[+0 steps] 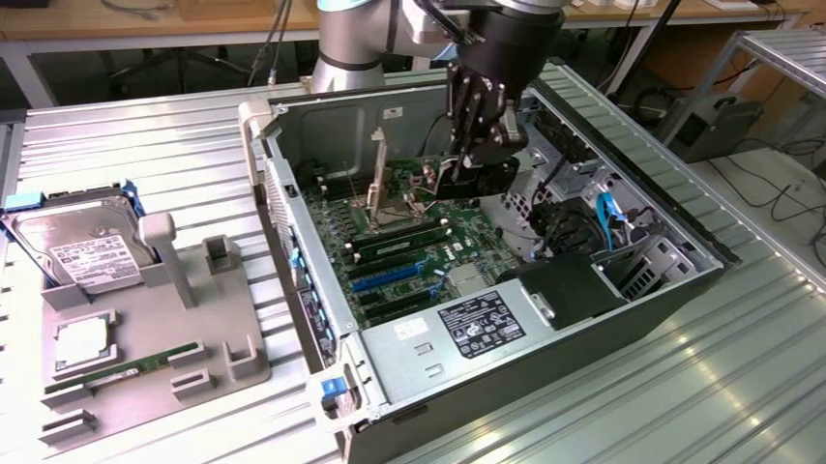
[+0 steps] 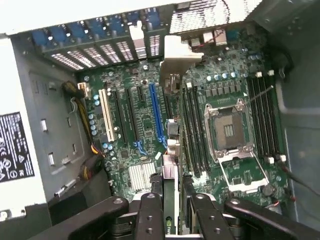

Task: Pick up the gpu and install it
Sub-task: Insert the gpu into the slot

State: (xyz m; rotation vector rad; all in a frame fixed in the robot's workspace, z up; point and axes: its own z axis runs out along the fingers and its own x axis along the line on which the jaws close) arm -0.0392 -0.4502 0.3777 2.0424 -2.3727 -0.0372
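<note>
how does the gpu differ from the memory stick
The gpu is clamped in the gripper inside the case, above the motherboard. The memory stick rests untouched in the grey tray outside it. The gpu hangs upright, while the memory stick lies low along the tray. The gpu looks broad and black, and the memory stick is a thin green strip. Both are flat pc boards.

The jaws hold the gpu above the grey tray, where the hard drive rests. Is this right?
Not quite: in the exterior view the jaws hold the gpu above the motherboard inside the case. The hard drive does rest on the tray.
</note>
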